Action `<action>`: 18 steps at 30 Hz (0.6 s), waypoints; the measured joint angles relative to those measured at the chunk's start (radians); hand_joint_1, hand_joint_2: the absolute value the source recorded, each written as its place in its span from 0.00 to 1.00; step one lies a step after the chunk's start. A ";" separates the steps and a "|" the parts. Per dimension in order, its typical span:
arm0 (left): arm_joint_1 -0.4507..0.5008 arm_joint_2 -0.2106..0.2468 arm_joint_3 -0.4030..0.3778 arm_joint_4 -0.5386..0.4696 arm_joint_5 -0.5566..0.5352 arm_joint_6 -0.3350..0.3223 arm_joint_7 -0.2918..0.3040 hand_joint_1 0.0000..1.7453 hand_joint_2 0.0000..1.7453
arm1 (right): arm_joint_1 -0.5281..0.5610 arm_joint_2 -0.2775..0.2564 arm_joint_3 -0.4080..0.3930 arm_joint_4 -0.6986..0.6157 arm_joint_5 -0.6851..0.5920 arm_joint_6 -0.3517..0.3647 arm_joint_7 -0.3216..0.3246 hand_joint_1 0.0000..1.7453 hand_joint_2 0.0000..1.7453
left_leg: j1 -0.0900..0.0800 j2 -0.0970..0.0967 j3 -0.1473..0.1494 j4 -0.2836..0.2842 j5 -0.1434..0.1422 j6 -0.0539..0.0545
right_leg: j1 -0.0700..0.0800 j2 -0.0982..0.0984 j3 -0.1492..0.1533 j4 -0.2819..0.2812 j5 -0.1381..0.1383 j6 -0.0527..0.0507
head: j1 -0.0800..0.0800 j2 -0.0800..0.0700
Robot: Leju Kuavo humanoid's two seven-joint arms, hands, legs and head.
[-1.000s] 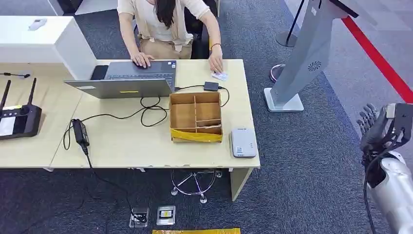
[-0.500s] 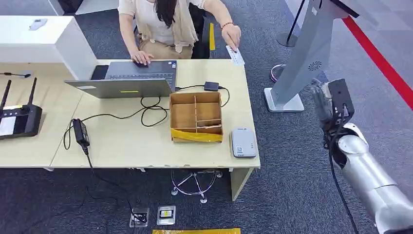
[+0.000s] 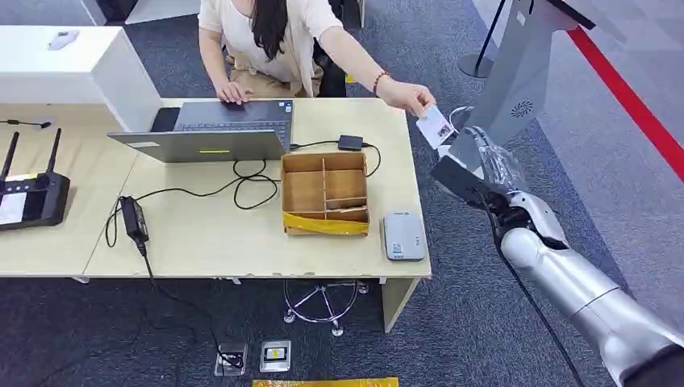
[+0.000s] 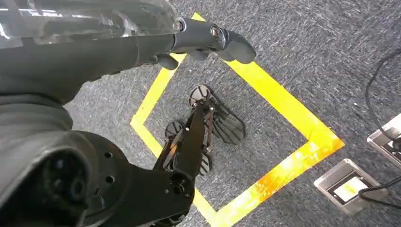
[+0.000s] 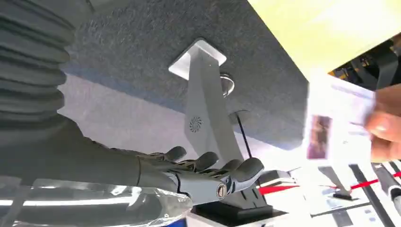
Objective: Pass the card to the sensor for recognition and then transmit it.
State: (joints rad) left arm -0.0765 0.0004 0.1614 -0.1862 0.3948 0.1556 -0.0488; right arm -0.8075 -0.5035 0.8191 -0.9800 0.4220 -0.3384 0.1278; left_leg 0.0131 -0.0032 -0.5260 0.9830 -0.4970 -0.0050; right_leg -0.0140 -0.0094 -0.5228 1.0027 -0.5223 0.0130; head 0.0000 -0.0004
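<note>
One card (image 3: 436, 126) in play — white, with a small printed patch, pinched at its far edge by a person's hand (image 3: 407, 97) reaching out past the corner of the table (image 3: 242, 234). In the right wrist view the card (image 5: 333, 125) hangs blurred, apart from the robot's fingertips (image 5: 246, 169), with bare air between.

Right hand (image 3: 476, 165): raised beside the table corner, just under the offered card, fingers extended and spread, holding nothing.

Left hand (image 4: 208, 40): hanging over the carpet, holding nothing; fingers lie roughly straight, though whether they are parted cannot be told.

Sensor (image 3: 402, 235): the grey flat unit at the near corner of the table is probably the reader, lying well back from the right fingertips, toward the robot.

Other items: cardboard divider box (image 3: 324, 193), laptop (image 3: 218, 133), grey floor stand (image 3: 500, 97).

Step in hand, judged: receiving the card from the person. To do it well —
- bring thumb and fingers to either face of the card's free half, clear of the person's fingertips;
- close on the flat faces, not the edge, so the card cannot pivot;
- keep the printed face unobstructed, likely needed at the sensor;
- pull away only once the pinch is firm, since a thin card slips easily.
</note>
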 joint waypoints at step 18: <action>0.001 0.000 -0.014 0.000 0.006 0.011 0.010 0.00 0.00 | -0.027 0.014 0.088 -0.022 0.080 -0.007 0.028 0.00 1.00 | 0.000 0.000 0.000 0.000 0.000 0.000 | 0.000 0.000 0.000 0.000 0.000 0.000 | 0.000 0.000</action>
State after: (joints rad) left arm -0.0759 0.0004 0.1472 -0.1862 0.4009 0.1663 -0.0385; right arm -0.8346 -0.4894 0.9075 -1.0021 0.5024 -0.3456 0.1560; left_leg 0.0131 -0.0031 -0.5260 0.9832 -0.4970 -0.0050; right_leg -0.0141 -0.0093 -0.5228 1.0027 -0.5223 0.0130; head 0.0000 -0.0004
